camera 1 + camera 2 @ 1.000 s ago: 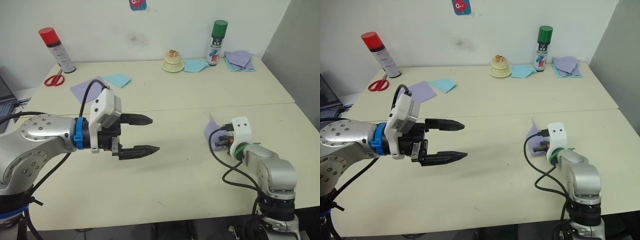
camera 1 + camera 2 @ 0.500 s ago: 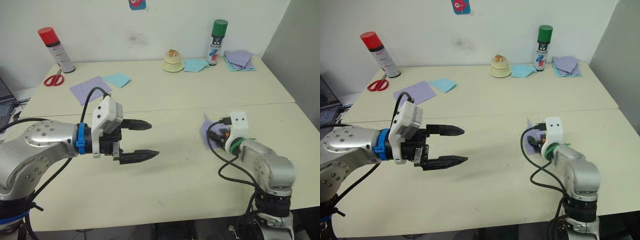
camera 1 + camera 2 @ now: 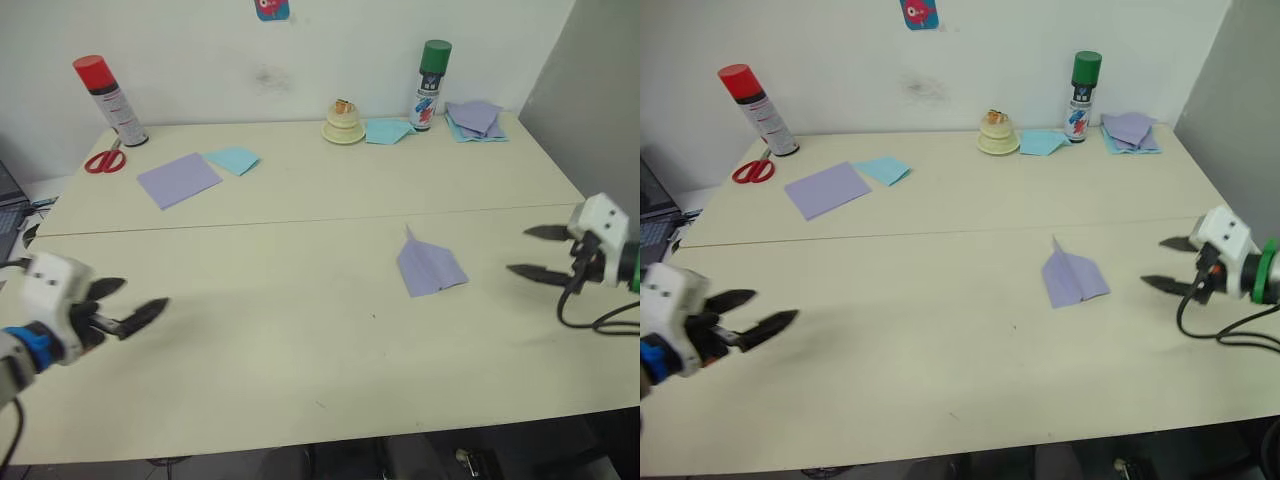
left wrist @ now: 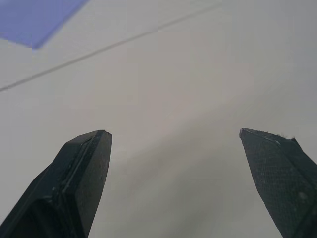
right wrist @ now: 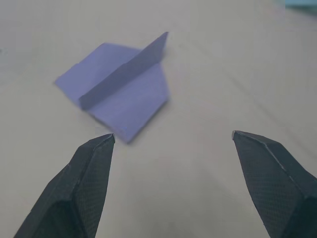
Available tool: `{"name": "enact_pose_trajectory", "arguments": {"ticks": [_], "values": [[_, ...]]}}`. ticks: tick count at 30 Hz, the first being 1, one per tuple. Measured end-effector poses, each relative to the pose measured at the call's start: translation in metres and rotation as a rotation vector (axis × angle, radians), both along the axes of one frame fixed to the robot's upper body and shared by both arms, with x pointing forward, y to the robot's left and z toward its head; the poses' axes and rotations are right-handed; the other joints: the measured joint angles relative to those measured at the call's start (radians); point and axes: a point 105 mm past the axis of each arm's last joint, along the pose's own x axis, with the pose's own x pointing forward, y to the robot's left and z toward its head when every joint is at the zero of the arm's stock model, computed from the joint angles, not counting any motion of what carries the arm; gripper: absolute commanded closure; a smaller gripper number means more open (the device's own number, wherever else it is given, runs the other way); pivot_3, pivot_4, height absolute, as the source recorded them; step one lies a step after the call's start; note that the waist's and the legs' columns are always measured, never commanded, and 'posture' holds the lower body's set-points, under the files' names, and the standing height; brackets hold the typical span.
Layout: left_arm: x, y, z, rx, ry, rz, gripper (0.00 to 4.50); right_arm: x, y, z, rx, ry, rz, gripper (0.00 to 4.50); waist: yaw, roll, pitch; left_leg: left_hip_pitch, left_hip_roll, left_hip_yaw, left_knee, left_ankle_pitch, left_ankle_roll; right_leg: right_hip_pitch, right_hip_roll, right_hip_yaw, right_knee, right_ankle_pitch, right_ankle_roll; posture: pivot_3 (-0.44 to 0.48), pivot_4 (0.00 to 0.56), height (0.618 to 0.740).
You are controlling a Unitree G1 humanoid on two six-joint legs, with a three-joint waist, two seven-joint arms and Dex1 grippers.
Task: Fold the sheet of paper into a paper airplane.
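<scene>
The sheet of paper lies folded as the lavender paper airplane (image 3: 428, 268) on the cream table (image 3: 300, 340), right of centre, nose pointing to the far side and centre ridge raised. In the right wrist view the paper airplane (image 5: 133, 104) rests a short way ahead of my right gripper (image 5: 173, 135), apart from both fingers. My right gripper (image 3: 517, 250) hovers open near the table's right edge, to the right of the plane. At the far left, my left gripper (image 3: 146, 292) stands open over bare table with nothing in it; the left wrist view shows my left gripper (image 4: 173, 134) wide open.
A smooth lavender square (image 3: 178, 180) and a pale blue sheet (image 3: 232, 159) lie at the back left, beside red scissors (image 3: 103, 158) and a red-capped spray can (image 3: 100, 98). At the back right stand a cream ornament (image 3: 343, 124), a green-capped can (image 3: 431, 84) and stacked papers (image 3: 475, 120).
My right gripper opened, let go of the paper airplane and drew back to the right. My left arm drew back to the far left. The plane now lies free on the table.
</scene>
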Motion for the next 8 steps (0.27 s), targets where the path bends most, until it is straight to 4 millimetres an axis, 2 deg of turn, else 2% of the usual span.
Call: {"name": "enact_pose_trajectory", "arguments": {"ticks": [4, 8], "values": [[0.001, 0.007, 0.01, 0.04, -0.01, -0.008, 0.0, 0.002, 0.001, -0.008, 0.018, 0.035, 0.033, 0.56, 0.017, 0.0, 0.001, -0.001, -0.002, -0.001, 0.0, 0.0, 0.0, 0.0, -0.002, 0.0, -0.001, 0.0, 0.0, 0.0, 0.15, 0.74], [0.011, -0.001, 0.02, 0.048, -0.043, -0.055, 0.0, 0.004, 0.002, -0.007, 0.021, 0.029, 0.044, 0.56, 0.019, 0.0, 0.001, -0.002, -0.001, -0.002, 0.0, 0.0, 0.0, -0.001, -0.002, 0.0, -0.001, 0.001, 0.0, 0.0, 0.15, 0.74]]}}
